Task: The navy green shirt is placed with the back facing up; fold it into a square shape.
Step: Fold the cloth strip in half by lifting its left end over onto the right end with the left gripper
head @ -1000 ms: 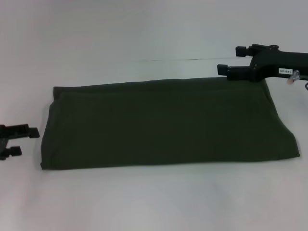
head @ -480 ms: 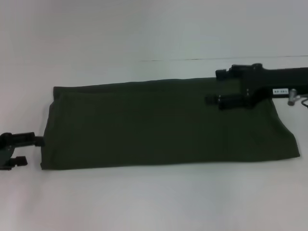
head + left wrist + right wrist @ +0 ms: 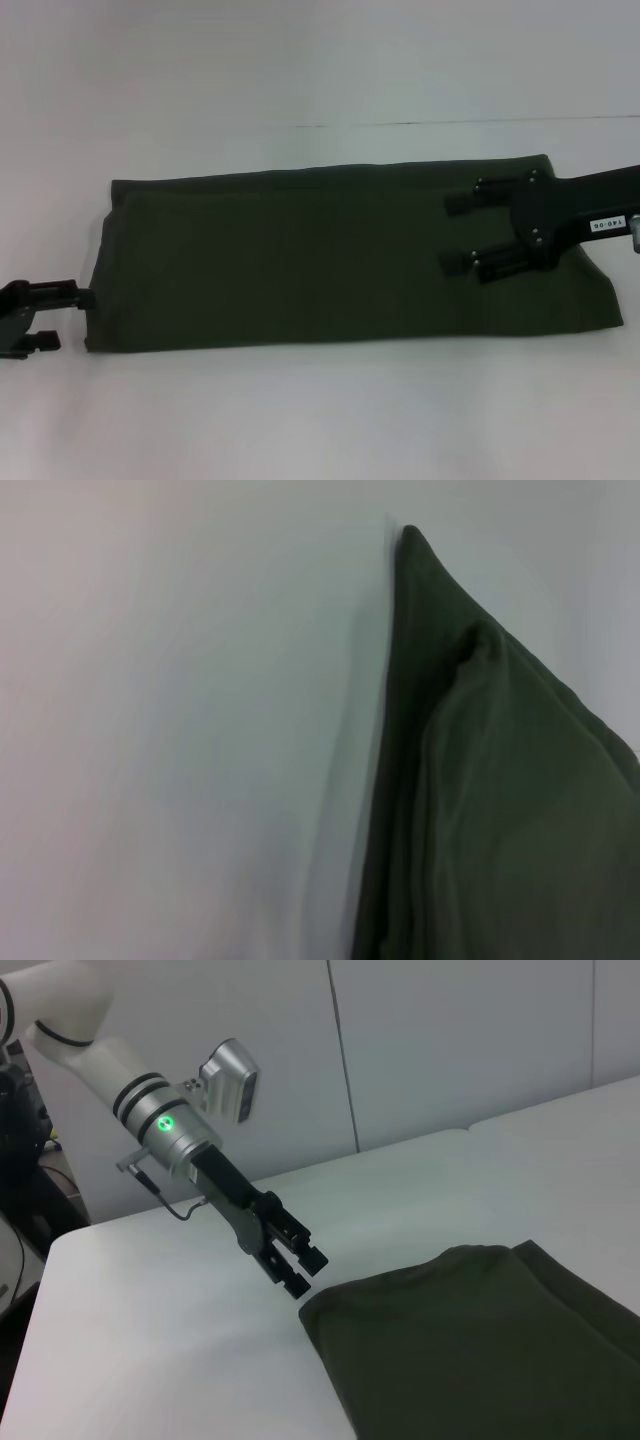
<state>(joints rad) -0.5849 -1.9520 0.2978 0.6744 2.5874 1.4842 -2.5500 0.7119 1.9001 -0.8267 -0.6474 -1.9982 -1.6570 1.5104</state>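
Note:
The navy green shirt (image 3: 330, 260) lies on the white table as a long folded band, plain side up. My right gripper (image 3: 455, 232) is open and hovers over the shirt's right part, fingers pointing left. My left gripper (image 3: 70, 318) is open at the shirt's near-left corner, its upper finger touching the cloth's left edge. The left wrist view shows the shirt's far-left corner (image 3: 480, 780) close up. The right wrist view shows the shirt's left end (image 3: 470, 1350) and the left gripper (image 3: 297, 1260) right beside it.
The white table (image 3: 320, 420) runs all around the shirt. A seam crosses it behind the shirt (image 3: 450, 123). A white panelled wall (image 3: 450, 1050) stands behind the table in the right wrist view.
My right gripper has moved from the shirt's far-right corner toward the near side and inward over the cloth. My left gripper has moved right and slightly down to the shirt's left edge.

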